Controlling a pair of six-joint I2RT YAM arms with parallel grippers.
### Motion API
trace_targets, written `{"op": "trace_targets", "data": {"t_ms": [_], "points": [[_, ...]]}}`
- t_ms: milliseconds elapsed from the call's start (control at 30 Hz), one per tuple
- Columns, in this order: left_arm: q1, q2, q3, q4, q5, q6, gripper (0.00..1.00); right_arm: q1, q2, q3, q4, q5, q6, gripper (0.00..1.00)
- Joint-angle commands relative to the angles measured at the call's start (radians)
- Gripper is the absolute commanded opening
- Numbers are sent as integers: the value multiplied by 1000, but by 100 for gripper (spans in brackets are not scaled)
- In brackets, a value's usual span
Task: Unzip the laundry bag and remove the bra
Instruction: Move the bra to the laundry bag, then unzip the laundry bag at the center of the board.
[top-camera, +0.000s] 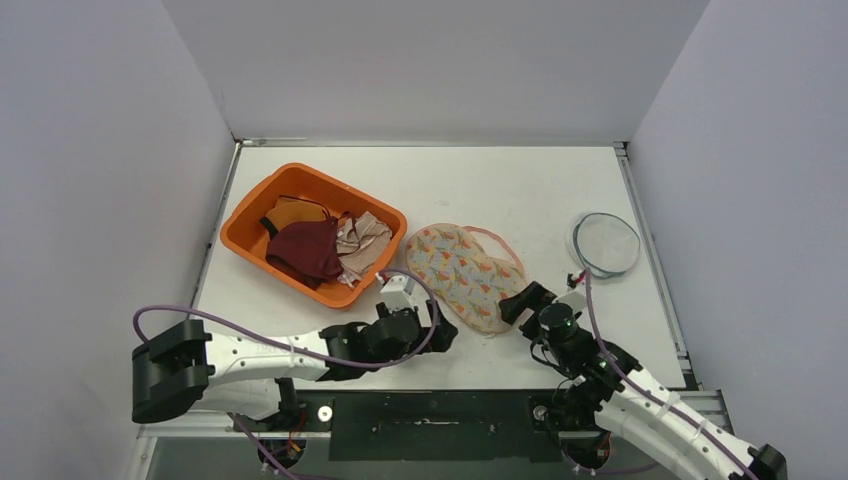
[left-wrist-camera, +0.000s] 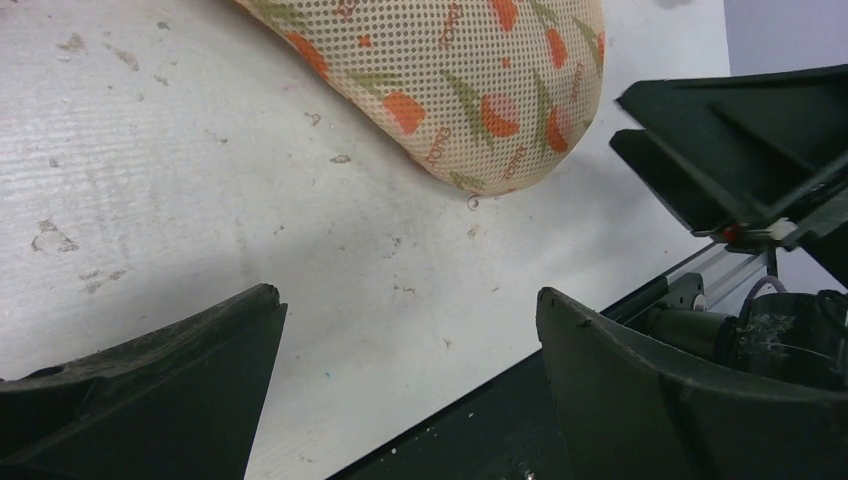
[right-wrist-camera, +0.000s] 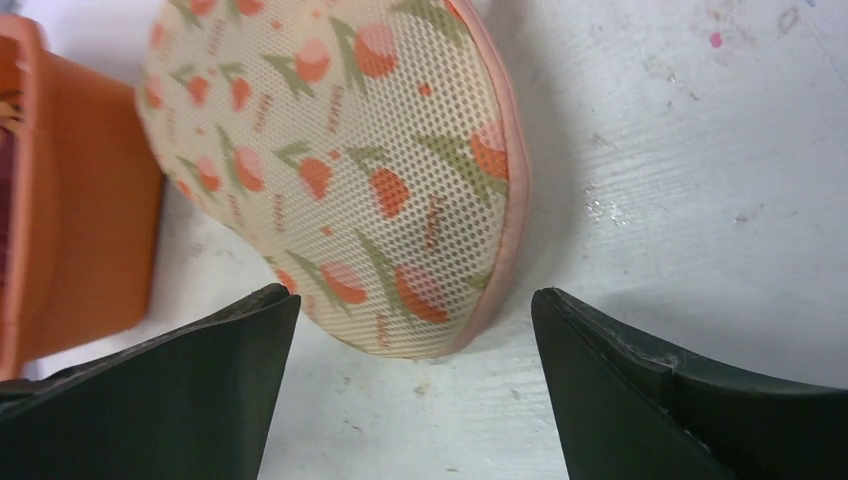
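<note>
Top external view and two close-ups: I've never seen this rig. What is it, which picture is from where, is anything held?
Two robot arms are bolted at the table's near edge. The wide picture looks down from above and behind; the other two come from cameras on each wrist, dark fingers at the bottom. On the white table lie a cream mesh laundry bag with orange flower print, an orange plastic tub of garments and a round grey mesh pouch. The left hand and right hand stand open near the bag's near end, holding nothing.
</note>
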Motion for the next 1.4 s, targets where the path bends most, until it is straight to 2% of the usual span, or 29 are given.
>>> {"op": "trace_targets", "data": {"t_ms": [0, 133, 300, 400, 533, 633, 733, 867, 1067, 1167, 1367], "points": [[-5, -55, -44, 66, -3, -28, 96, 3, -103, -47, 22, 47, 62, 91], [-5, -78, -75, 95, -3, -49, 96, -4, -11, -132, 231, -37, 81, 89], [4, -126, -102, 99, 16, -69, 96, -26, 164, -138, 438, -111, 95, 80], [12, -175, -138, 144, 24, -74, 96, -28, 172, -153, 546, -116, 123, 62], [50, -221, -178, 202, 48, -85, 96, -30, 125, -158, 592, -120, 186, 25], [104, -223, -195, 273, 117, -110, 96, -32, 70, -144, 602, -140, 227, 7], [152, -192, -199, 363, 192, -143, 96, -32, 21, -123, 592, -148, 278, 5], [159, -133, -173, 456, 231, -195, 96, -32, -15, -124, 601, -155, 354, 5], [162, -75, -112, 484, 239, -285, 96, -29, -89, -148, 636, -152, 432, 5], [159, -104, -61, 372, 214, -182, 96, -29, -131, -104, 561, -146, 415, 5], [152, -255, -25, 163, 114, 266, 96, -46, -171, -35, 451, -173, 427, 5]]}}
